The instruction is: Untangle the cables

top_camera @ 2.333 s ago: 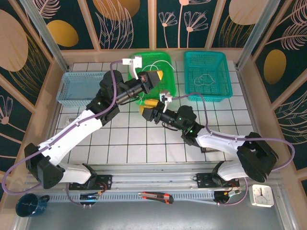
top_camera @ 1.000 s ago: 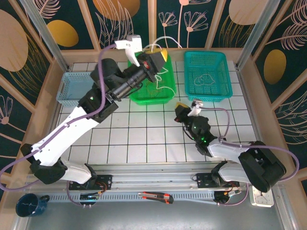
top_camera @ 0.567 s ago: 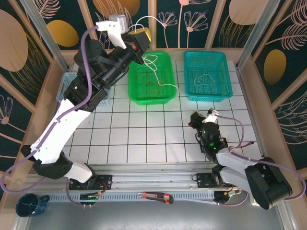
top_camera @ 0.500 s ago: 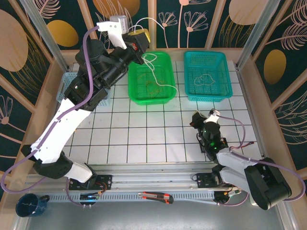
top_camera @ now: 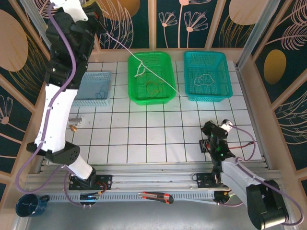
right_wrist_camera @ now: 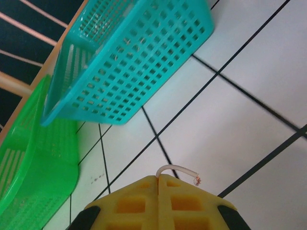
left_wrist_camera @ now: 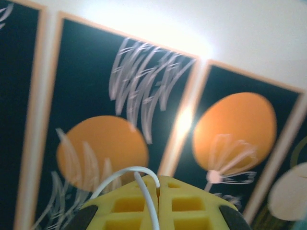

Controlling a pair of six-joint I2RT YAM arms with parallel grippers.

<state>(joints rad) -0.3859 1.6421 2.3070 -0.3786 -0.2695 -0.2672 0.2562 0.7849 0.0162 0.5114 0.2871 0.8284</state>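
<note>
Top view: left gripper (top_camera: 92, 5) raised far up-left of green basket (top_camera: 165, 57). White cable (top_camera: 160, 79) strung taut across basket, with small snarl (top_camera: 139, 71) on it. Right gripper (top_camera: 207, 127) low, down-right of basket. My worry: harder pull cinches snarl.

Left wrist: claw clamped on white cable; thin, could slip out.

Right wrist: claw pinched on frayed cable end (right_wrist_camera: 180, 168). Short stub, so I judge hold weak.

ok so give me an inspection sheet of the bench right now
surface: white tiled table, black grid lines
job's things: white cable runs from left claw across green basket; loops lie in teal basket and blue basket
clutter: box cutter and mug at near edge
claws: left claw high, shut on white cable; right claw low, shut on frayed cable end
cables: purple arm cords, hanging slack
surroundings: leaf-patterned wall panels
</note>
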